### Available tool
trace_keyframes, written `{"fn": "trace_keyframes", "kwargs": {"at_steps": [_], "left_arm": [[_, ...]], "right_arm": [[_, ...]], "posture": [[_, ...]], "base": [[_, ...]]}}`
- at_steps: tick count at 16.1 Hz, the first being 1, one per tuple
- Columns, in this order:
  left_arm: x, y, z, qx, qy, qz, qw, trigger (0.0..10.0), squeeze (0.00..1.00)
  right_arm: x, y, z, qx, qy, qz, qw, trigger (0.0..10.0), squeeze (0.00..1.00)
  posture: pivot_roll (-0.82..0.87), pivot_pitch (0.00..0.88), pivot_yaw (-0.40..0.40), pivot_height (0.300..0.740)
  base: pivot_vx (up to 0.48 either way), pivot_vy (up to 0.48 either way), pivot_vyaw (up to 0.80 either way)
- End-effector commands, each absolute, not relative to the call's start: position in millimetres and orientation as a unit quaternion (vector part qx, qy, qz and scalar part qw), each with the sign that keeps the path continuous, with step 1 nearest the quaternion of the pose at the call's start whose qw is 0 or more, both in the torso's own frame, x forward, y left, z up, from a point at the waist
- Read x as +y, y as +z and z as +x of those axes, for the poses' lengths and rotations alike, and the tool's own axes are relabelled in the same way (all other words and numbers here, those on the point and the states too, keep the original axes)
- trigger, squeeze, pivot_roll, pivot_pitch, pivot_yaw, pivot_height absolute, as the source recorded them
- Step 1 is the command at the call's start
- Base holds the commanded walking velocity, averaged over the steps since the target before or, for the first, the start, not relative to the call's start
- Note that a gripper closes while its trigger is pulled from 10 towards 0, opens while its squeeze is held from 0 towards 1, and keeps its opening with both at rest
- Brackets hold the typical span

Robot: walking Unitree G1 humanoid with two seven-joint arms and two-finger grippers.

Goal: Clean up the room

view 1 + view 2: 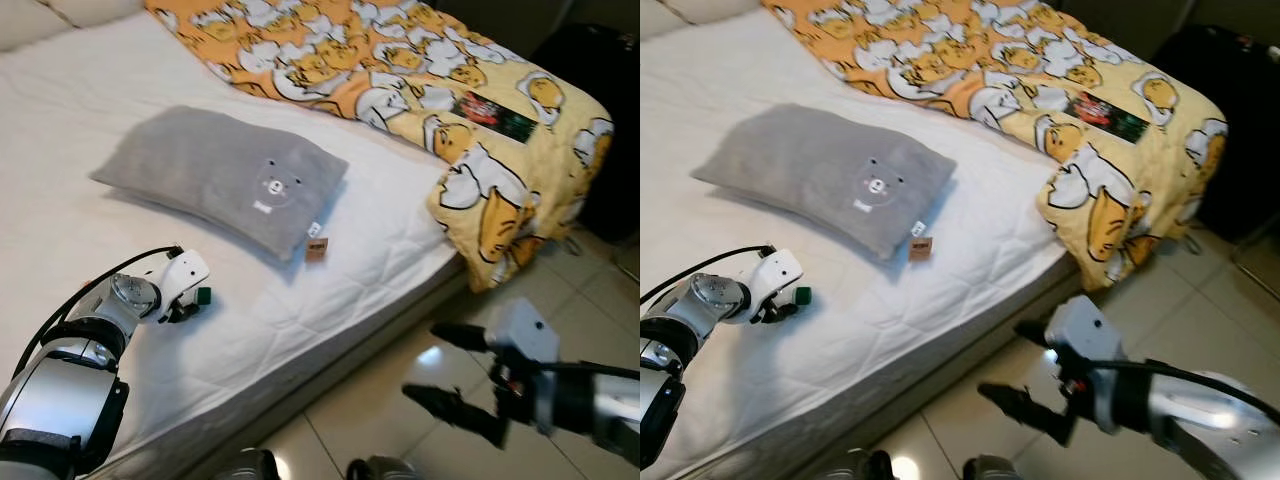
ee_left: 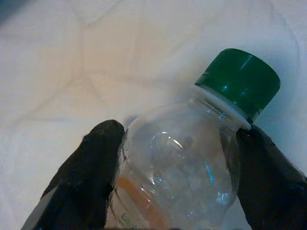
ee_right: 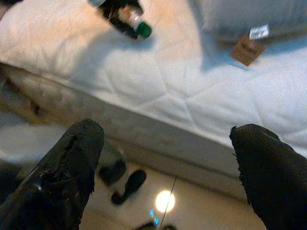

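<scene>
Grey pillow [image 1: 225,178], green-capped clear bottle [image 2: 187,163], yellow cartoon-print blanket [image 1: 420,70].

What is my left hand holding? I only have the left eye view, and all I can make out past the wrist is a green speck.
Observer: The left hand is shut on a clear plastic bottle; the speck is its green cap.
Operator: Is the bottle secure?
Observer: One black finger sits on each side of its body, just below the neck.
Operator: And my right hand?
Observer: The right hand is open and holds nothing, out over the floor beside the mattress.
</scene>
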State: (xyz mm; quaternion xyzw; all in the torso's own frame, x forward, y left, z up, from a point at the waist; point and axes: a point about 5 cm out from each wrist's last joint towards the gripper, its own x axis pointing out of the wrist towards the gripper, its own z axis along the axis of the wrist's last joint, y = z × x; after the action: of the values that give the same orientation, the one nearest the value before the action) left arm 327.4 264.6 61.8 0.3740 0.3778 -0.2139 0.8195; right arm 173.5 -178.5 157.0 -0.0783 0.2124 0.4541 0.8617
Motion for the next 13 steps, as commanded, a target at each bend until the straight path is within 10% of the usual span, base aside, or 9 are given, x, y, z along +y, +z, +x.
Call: {"fn": "trace_keyframes", "kwargs": {"at_steps": [1,6,12,13], "left_arm": [[264.9,65.0,329.1,0.373,-0.216,0.365,0.825,0.0,0.00],[246.8,114.2,364.8,0.218,-0.154,0.233,0.935,0.0,0.00],[189.9,137.8,357.9,0.036,-0.104,-0.020,0.994,0.0,0.00],[176.8,138.6,336.0,0.017,-0.081,-0.023,0.996,10.0,0.00]], "right_arm": [[-177.7,153.7,176.6,0.205,0.446,-0.083,0.867,10.0,0.00],[-167.1,132.2,219.5,0.139,0.293,-0.037,0.945,10.0,0.00],[-157.0,123.0,233.4,0.101,0.184,0.020,0.978,10.0,0.00],[-150.0,118.0,239.1,0.110,0.188,0.022,0.976,10.0,0.00]], "posture": [[-0.11,0.011,0.040,0.740],[0.03,0.000,0.082,0.740],[0.07,0.000,0.069,0.740],[0.10,0.000,0.051,0.740]], "base": [[0.000,0.000,0.00],[0.000,0.000,0.00],[0.000,0.000,0.40],[0.000,0.000,0.80]]}}
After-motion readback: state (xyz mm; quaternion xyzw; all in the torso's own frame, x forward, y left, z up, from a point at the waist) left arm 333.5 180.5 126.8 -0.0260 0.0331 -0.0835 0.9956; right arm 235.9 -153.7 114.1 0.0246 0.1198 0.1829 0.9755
